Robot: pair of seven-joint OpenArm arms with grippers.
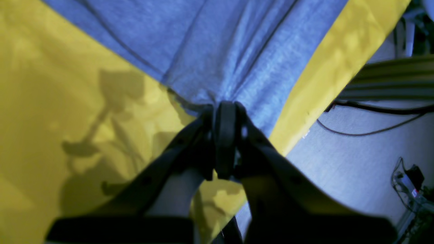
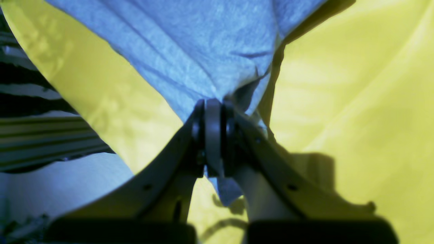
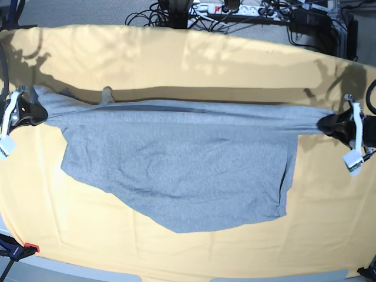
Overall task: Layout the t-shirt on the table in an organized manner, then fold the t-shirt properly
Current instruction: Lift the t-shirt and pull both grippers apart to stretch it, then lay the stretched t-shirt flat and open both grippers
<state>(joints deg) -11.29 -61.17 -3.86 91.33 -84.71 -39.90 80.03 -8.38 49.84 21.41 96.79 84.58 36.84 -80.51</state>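
The grey t-shirt hangs stretched between my two grippers above the yellow-orange table, its lower part draping down onto the cloth. No lettering shows on the side that faces the camera. In the base view my left gripper is at the right, shut on one end of the shirt's top edge. At the left, my right gripper is shut on the other end. The left wrist view shows the left gripper pinching bunched t-shirt fabric. In the right wrist view the right gripper clamps the t-shirt with a scrap poking out behind.
Cables and power strips lie on the floor beyond the table's far edge. A red-tipped clamp sits at the near left corner. The table edge and floor with a cable show beside the left gripper.
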